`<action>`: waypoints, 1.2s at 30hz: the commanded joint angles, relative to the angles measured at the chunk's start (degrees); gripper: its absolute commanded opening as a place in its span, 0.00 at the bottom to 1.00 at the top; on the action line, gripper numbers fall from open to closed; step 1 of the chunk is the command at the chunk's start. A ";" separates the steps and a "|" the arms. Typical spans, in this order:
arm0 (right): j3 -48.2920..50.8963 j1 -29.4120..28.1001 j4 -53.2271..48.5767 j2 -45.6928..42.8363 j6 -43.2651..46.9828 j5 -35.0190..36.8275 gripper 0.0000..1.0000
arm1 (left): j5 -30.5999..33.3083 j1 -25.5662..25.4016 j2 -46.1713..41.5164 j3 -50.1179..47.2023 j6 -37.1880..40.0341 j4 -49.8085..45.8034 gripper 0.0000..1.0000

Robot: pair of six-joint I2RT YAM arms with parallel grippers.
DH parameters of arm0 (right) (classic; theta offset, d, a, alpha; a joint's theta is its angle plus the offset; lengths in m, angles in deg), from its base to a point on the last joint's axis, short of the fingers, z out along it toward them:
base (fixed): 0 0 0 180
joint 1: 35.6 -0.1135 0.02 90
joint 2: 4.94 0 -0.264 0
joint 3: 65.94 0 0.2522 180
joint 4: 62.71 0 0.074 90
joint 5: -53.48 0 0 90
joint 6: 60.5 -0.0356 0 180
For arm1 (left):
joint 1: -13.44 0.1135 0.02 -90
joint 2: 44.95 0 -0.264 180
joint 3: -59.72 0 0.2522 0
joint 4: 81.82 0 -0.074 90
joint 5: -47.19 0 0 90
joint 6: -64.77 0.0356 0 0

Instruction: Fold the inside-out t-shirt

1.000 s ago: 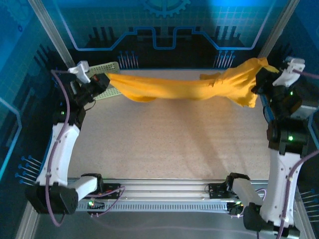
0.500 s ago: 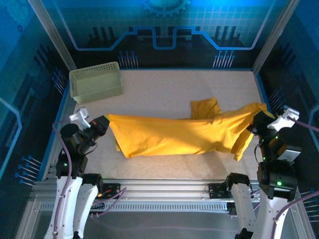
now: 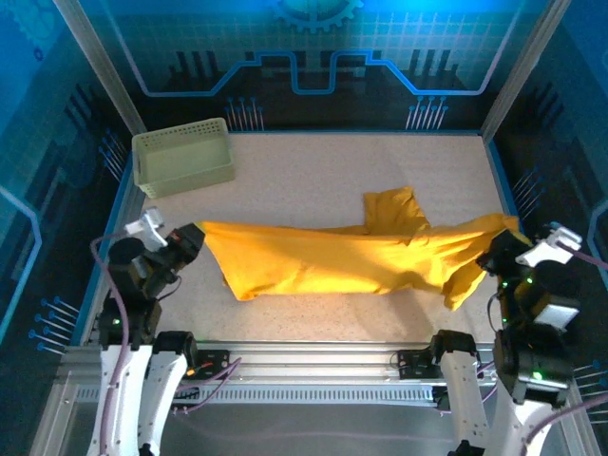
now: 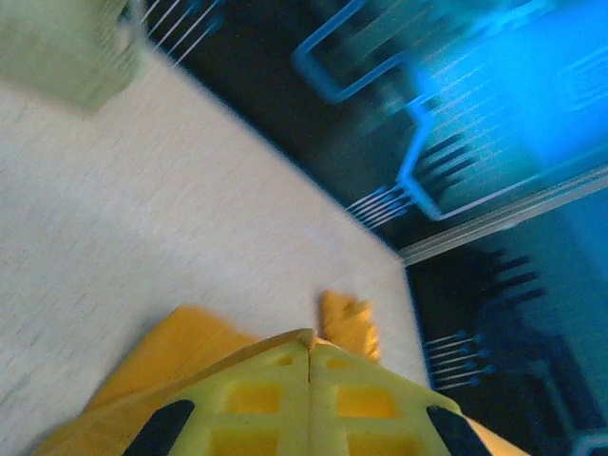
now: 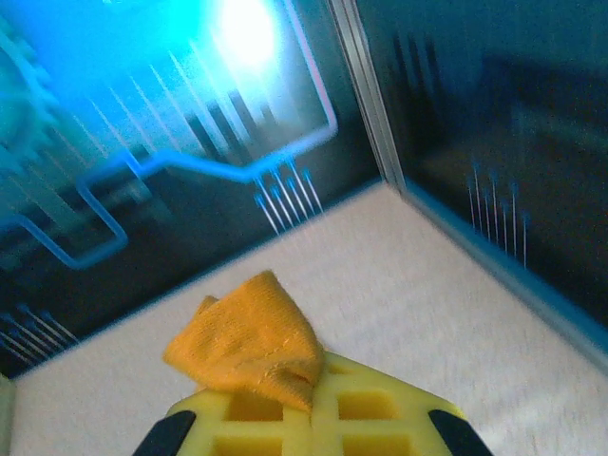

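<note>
The inside-out t-shirt (image 3: 332,261) is a mustard-yellow cloth stretched left to right across the near half of the table, mostly held up above it. One sleeve (image 3: 391,207) points toward the far side. My left gripper (image 3: 195,235) is shut on the shirt's left corner. In the left wrist view its yellow jaws (image 4: 311,347) meet, with the cloth (image 4: 180,342) spreading beneath them. My right gripper (image 3: 494,249) is shut on the shirt's right end, where a flap hangs down. In the right wrist view a bunched fold of cloth (image 5: 252,342) sticks out above the closed jaws (image 5: 313,385).
A pale green lattice basket (image 3: 180,157) stands at the far left corner of the table, blurred in the left wrist view (image 4: 66,47). The speckled tabletop (image 3: 313,180) is bare behind the shirt. Blue enclosure walls surround the table.
Both arms pulled back from the far side toward the near edge, carrying the stretched shirt down toward the table. The basket, partly covered before, is now exposed.
</note>
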 commanded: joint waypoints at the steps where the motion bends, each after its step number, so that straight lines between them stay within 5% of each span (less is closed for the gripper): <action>1: -8.90 -1.35 6.18 0.22 3.41 3.62 0.00 | 2.77 0.55 -2.50 8.96 4.30 2.57 0.00; 11: -31.72 -7.12 13.60 6.49 12.67 7.16 0.00 | 8.55 0.55 -1.41 29.37 9.69 4.38 0.00; 19: -39.59 -14.07 20.70 21.90 20.68 7.02 0.00 | 8.46 0.54 13.36 33.02 8.72 9.09 0.00; 27: -33.13 -13.73 25.50 38.34 21.04 2.78 0.00 | 7.83 0.41 35.77 32.70 6.80 12.26 0.00; 36: -16.22 -5.72 37.11 54.75 12.12 -6.31 0.01 | 4.92 -2.08 62.78 33.11 7.03 15.24 0.07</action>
